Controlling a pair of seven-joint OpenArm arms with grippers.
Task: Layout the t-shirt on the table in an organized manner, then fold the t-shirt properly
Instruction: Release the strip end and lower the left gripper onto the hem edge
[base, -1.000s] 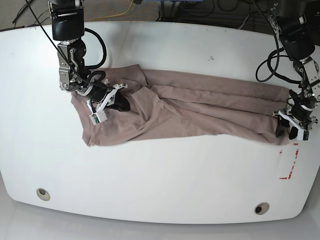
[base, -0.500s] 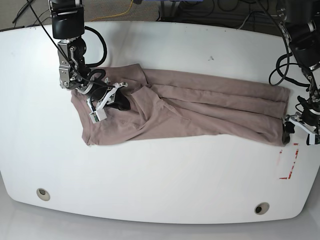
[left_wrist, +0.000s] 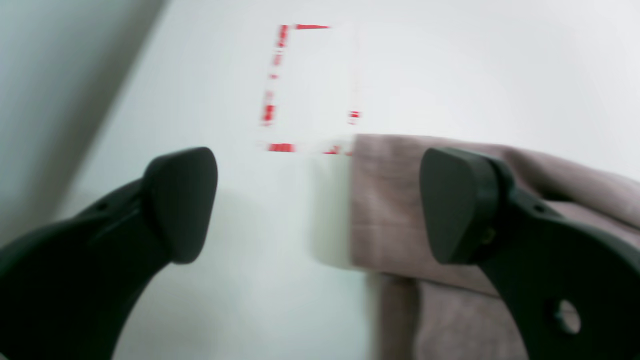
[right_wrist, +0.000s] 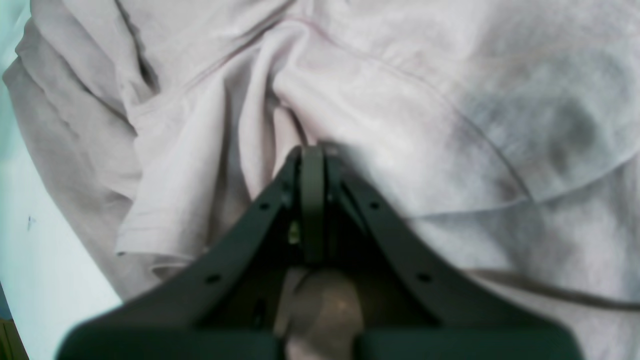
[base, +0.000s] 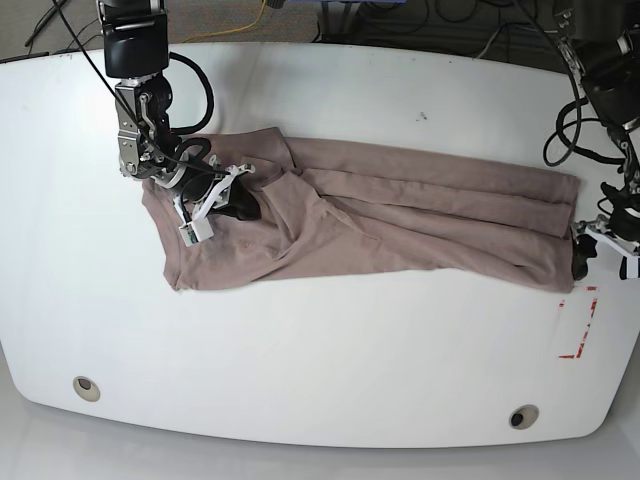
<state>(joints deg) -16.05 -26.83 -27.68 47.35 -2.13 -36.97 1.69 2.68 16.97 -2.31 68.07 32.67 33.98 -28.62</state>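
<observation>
The t-shirt (base: 370, 215) lies bunched lengthwise across the table (base: 330, 370). The right gripper (right_wrist: 312, 165) pinches its collar end; the left gripper (left_wrist: 320, 205) gapes empty beside the hem, near the red tape mark (left_wrist: 305, 90). Spreading the hem flat would best come next.

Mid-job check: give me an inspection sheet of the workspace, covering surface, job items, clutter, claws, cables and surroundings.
Surface: white table, two grommet holes, red tape mark near the shirt's hem end.
Job items: t-shirt lying in a long wrinkled band across the table, not yet flat.
Clutter: nothing seen apart from small dark specks.
Claws: left claw open and empty, just off the hem corner; right claw shut on bunched t-shirt fabric at the other end.
Cables: black cables looped on both arms; more on the floor behind.
Surroundings: floor beyond the far edge, a yellow cable there.
</observation>
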